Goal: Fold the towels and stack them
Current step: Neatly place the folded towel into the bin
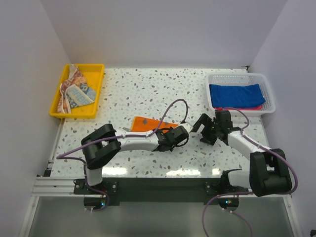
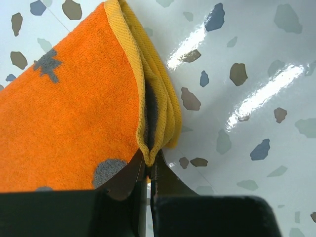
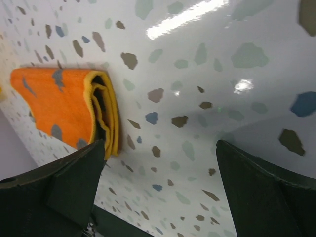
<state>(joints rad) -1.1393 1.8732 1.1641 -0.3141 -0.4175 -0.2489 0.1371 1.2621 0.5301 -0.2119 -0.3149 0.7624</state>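
While the left hand (image 2: 149, 167) pinches the orange towel (image 2: 69, 108) by its hem, the right hand (image 3: 159, 148) gapes.

White-and-black arms (image 1: 136, 143), purple cables (image 1: 176, 101)

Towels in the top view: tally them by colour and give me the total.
orange towel with yellow edge: 1
blue towel: 1
pink towel, only an edge showing under the blue one: 1
orange-blue printed towel: 1
Total: 4
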